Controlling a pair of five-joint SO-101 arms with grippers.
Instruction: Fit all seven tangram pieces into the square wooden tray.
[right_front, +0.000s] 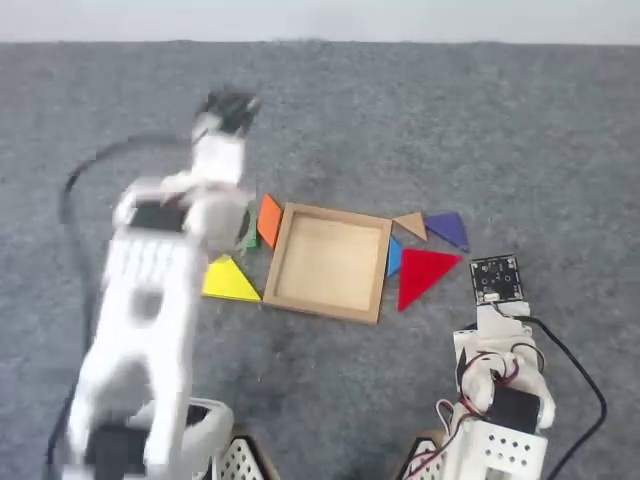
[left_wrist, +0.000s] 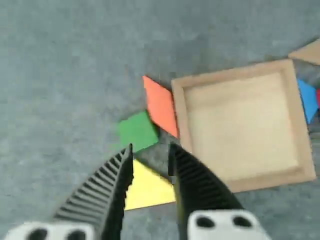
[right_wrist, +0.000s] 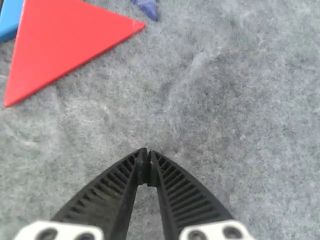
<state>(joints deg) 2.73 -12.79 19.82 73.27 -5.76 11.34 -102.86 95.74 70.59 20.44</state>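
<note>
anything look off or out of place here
Nothing looks damaged or spilled. The wooden tray sits slightly askew and holds no pieces; the orange piece and blue piece lie close along its sides, the rest loose on the carpet.

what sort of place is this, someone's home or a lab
Likely a robotics lab or hobby bench, not certain: two small white robot arms stand on a grey carpet-like tabletop, with a square wooden tray and flat coloured tangram pieces beside it.
</note>
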